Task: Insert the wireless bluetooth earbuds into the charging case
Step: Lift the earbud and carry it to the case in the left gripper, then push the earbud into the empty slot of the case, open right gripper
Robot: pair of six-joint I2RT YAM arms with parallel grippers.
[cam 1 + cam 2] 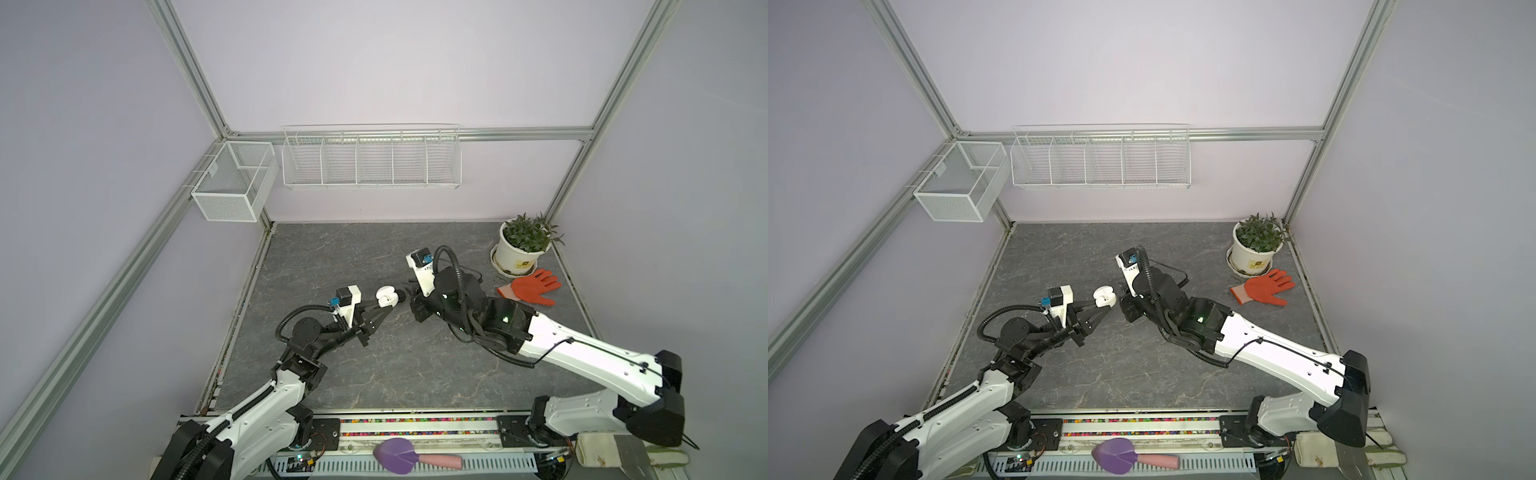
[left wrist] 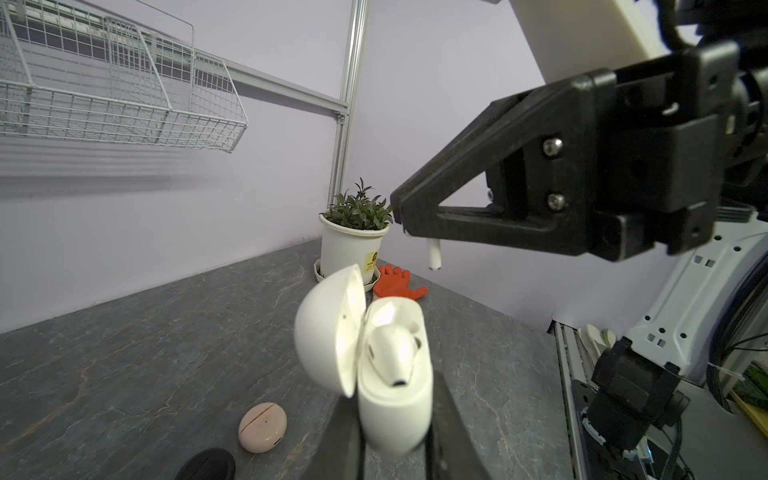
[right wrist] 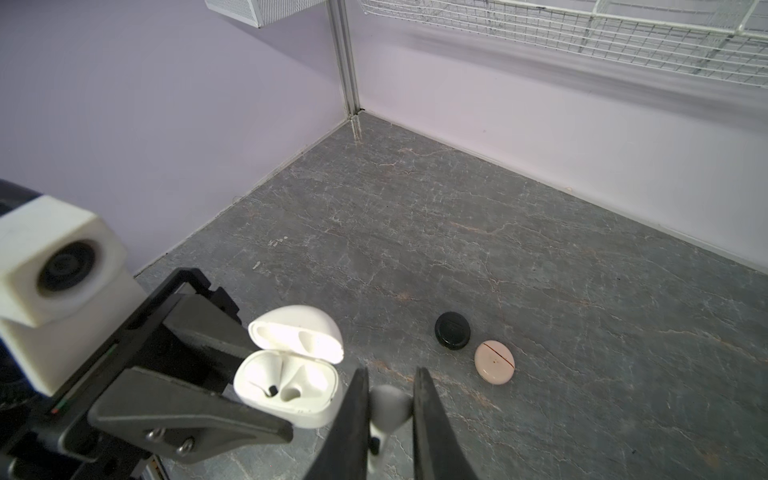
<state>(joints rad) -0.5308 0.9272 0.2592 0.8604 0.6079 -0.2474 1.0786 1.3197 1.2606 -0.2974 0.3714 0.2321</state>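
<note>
The surface (image 1: 374, 374) is patterned grey with pale veins. White is shown by the charging case (image 3: 320, 399) and earbud (image 3: 388, 407); a black case (image 3: 452, 331), pale pink case (image 3: 494, 362) and orange glove (image 1: 532, 286) are seen.

The frame edge is cutting off the black round case (image 2: 205, 464); the fingers (image 3: 432, 432) of the right gripper (image 3: 391, 374) are partly hiding the blurred white earbud (image 3: 388, 405).
</note>
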